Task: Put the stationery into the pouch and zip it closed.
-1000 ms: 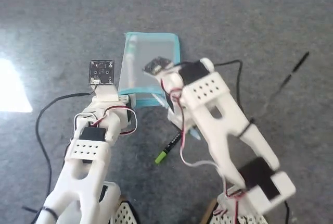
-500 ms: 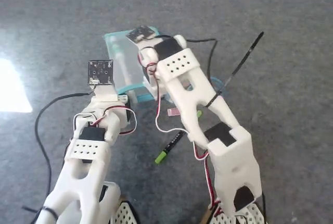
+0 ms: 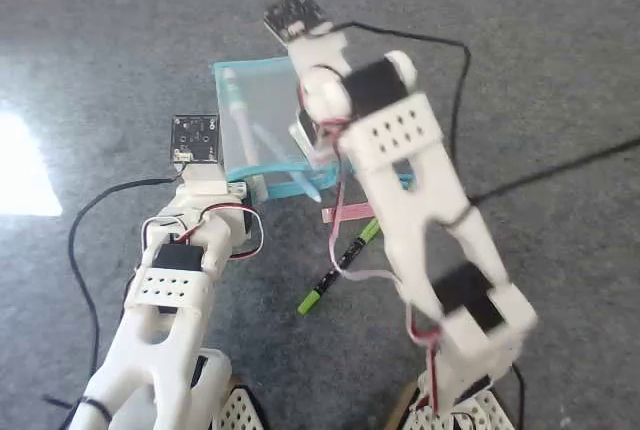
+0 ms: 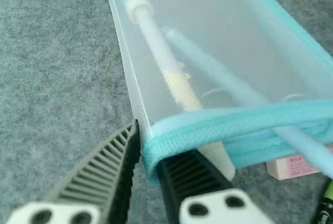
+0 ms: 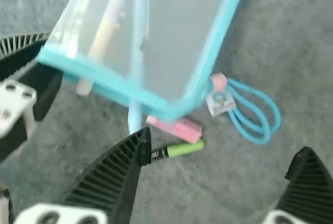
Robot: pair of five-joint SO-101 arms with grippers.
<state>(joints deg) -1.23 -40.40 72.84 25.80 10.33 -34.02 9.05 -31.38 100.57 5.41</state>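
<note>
A translucent pouch (image 3: 272,125) with teal edging lies at the table's middle, its open mouth toward the arms. My left gripper (image 4: 148,151) is shut on the near left corner of its zipper edge (image 3: 247,187). Inside lie a white pen (image 4: 156,52) and a blue pen (image 5: 136,52); the blue pen's end (image 3: 305,182) sticks out of the mouth. My right gripper (image 5: 223,146) hangs open above the mouth, holding nothing. A pink eraser (image 5: 174,127) and a green-and-black marker (image 3: 338,268) lie on the table just before the pouch.
A blue loop cord (image 5: 255,114) with a small tag (image 5: 218,101) trails from the pouch's right corner. Grey carpet-like table surface (image 3: 540,100) is open to the right. Black cables (image 3: 85,250) run beside the left arm.
The right arm swung from the pouch's near edge forward, then rose above it. The blue pen now lies in the pouch with its end sticking out. The left arm held still.
</note>
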